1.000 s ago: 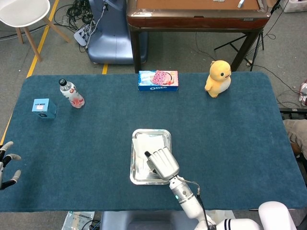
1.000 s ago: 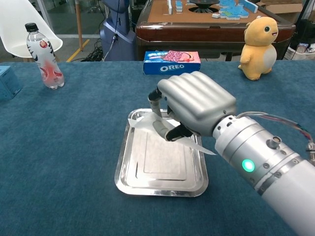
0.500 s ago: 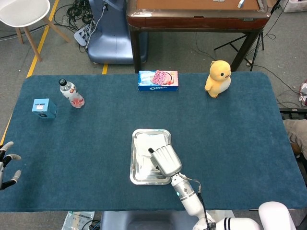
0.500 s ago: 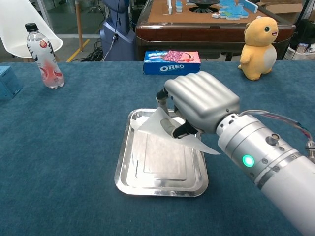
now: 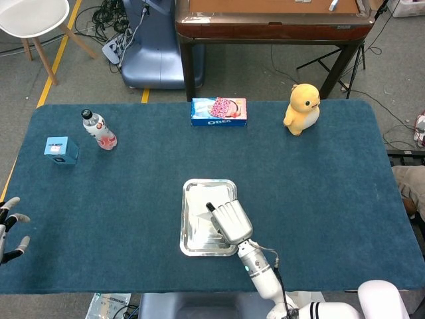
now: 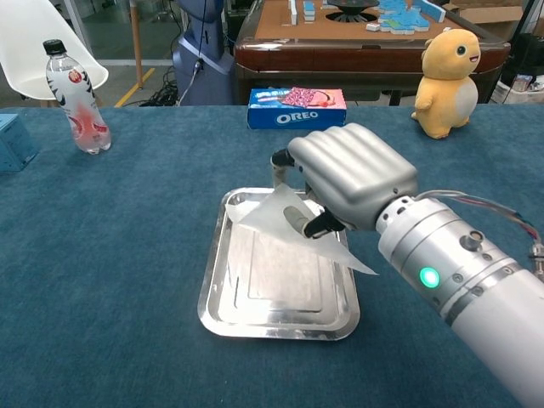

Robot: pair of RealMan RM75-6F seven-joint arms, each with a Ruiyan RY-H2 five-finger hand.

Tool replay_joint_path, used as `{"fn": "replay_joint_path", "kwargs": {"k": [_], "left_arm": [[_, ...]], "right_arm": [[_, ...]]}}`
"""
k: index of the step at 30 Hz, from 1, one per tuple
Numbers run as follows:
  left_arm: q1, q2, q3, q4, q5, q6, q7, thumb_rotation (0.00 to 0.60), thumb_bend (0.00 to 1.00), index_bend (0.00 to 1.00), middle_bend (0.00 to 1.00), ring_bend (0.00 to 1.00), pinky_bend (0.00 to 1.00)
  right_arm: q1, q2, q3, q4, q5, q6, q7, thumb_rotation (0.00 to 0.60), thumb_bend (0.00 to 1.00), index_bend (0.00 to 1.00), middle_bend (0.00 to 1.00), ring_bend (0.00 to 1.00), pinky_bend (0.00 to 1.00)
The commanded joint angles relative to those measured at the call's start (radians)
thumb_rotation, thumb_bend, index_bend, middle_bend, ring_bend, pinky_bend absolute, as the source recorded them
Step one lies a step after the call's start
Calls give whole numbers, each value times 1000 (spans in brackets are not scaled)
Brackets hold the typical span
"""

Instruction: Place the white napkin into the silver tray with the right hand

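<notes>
The silver tray (image 5: 184,229) (image 6: 212,289) lies at the table's near middle. The white napkin (image 6: 263,255) (image 5: 196,203) is only partly inside it, over its back part; its right part is pulled up into a peak and one corner sticks out over the tray's right rim. My right hand (image 6: 353,174) (image 5: 229,222) hovers over the tray's right half, fingers curled, and pinches the raised fold of the napkin between thumb and a finger. My left hand (image 5: 10,229) sits at the far left table edge with its fingers apart, holding nothing.
An Oreo box (image 5: 218,111) (image 6: 297,107) lies at the back middle. A yellow plush chick (image 5: 302,108) (image 6: 449,68) stands back right. A water bottle (image 5: 99,129) (image 6: 76,98) and a small blue box (image 5: 61,150) (image 6: 13,140) are at the back left.
My right hand has shifted slightly to the right over the tray, drawing the napkin's right part along with it. The left hand has not moved.
</notes>
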Motion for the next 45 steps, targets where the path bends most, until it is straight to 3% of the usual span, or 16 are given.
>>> {"fn": "replay_joint_path", "kwargs": {"k": [1,5,7,29,32,36,37,40,45], "left_arm": [[0,0,0,1,-1,-1,0,600,296,413,138,97,356],[-1,0,0,1,-1,-2,0,600,296,413,140,98,356],[-1,0,0,0,0,-2,0,600,296,413,141,98,356],[-2,-2,0,-1,-2,-2,8,600,295,413,153,108,358],[0,-1,-1,-1,-2,2,6,600,296,413,154,108,358],[1,1,-3,-3,-2,6,4,600,296,413,155,109,358],[1,1,-3,-3,-2,7,4,600,296,413,155,109,358],[2,1,-2,-5,-1,7,6,600,296,413,156,110,358],[3,0,0,-8,4,11,15,600,296,413,156,110,358]], "right_arm": [[1,1,-1,-4,-2,-1,5,600,276,322,1000,1000,1000],[1,10,-6,-19,-12,-2,18,600,43,210,1000,1000,1000],[1,15,-9,-27,-16,-2,22,600,1,174,1000,1000,1000],[-12,72,-38,-143,-96,16,87,600,0,142,1000,1000,1000],[-17,91,-39,-153,-110,26,79,600,0,222,1000,1000,1000],[-27,148,-45,-175,-140,43,55,600,0,532,1000,1000,1000],[-30,166,-47,-184,-143,46,46,600,0,570,995,1000,1000],[-40,238,-57,-213,-165,51,28,600,0,595,937,975,1000],[-80,359,-69,-228,-208,103,61,600,0,595,786,838,963]]}}
